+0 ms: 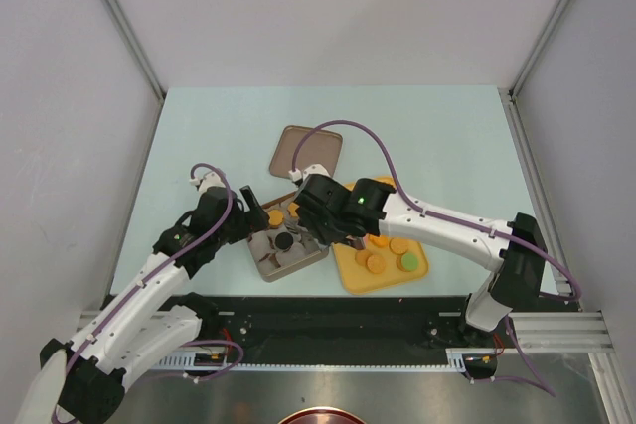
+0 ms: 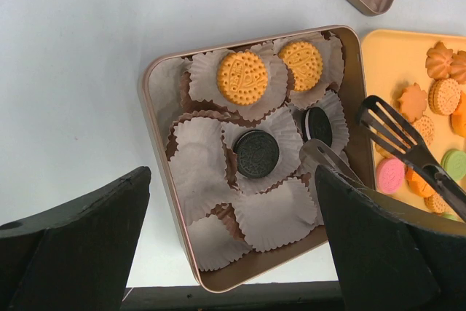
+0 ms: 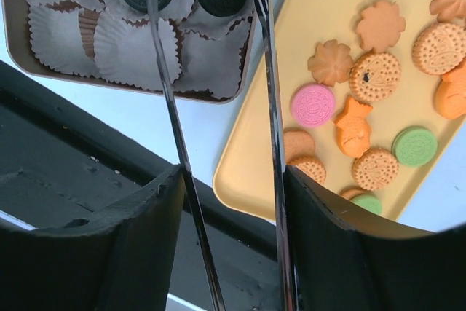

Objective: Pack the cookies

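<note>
A pale blue tabletop [image 1: 417, 136] is enclosed by grey walls. Slotted dark metal tongs [image 3: 266, 71] are clamped in the right pincer [image 3: 229, 180], their blades spread empty over the brown rounded-square tin [image 2: 149, 107], probably so another piece can be fetched. The left pincer [image 2: 233, 176] is held wide and empty by the tin. Four small round cookies [image 2: 242, 76] are seated in white paper cups [image 2: 200, 169]. The rest are spread on the yellow tray [image 3: 320, 5] near the tabletop's near edge.

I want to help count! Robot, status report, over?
Left gripper open, empty, over tin. Right gripper holding tongs, tongs empty. Four cookies in tin, rest on tray. Nothing in the way.
</note>
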{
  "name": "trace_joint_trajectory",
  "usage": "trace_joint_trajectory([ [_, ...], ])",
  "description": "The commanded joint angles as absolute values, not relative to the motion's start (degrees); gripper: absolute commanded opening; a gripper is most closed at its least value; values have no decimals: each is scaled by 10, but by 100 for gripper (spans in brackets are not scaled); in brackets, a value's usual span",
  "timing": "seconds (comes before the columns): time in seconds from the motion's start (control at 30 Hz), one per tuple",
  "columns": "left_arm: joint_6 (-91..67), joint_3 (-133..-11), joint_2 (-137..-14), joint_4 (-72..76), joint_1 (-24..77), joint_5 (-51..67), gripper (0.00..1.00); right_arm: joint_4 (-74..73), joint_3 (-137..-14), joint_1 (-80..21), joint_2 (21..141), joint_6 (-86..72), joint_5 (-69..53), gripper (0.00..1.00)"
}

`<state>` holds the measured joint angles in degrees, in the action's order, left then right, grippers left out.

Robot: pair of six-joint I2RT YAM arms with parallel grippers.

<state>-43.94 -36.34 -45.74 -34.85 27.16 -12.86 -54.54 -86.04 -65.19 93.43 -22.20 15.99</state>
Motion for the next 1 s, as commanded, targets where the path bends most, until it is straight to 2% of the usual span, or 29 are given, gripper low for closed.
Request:
trace_joint_trajectory([
  [0.0, -434, -369, -453, -337, 267, -126, 100, -553, -892, -657, 933, -220, 195, 62],
  [0.33, -433, -375, -451, -344, 266, -127, 100, -555, -913, -669, 867, -229, 273, 62],
  [0.5, -432, -384, -453, -346, 267, -126, 100, -577, -886, -627, 794, -238, 284, 61],
  [0.6, -432, -386, -456, -344, 267, -122, 100, -566, -836, -564, 755, -242, 258, 57],
  [0.73, -432, -385, -460, -336, 267, -115, 100, -531, -763, -406, 687, -226, 175, 54],
  [0.97, -430, -380, -468, -316, 267, -90, 100, -486, -723, -217, 701, -191, 113, 47],
])
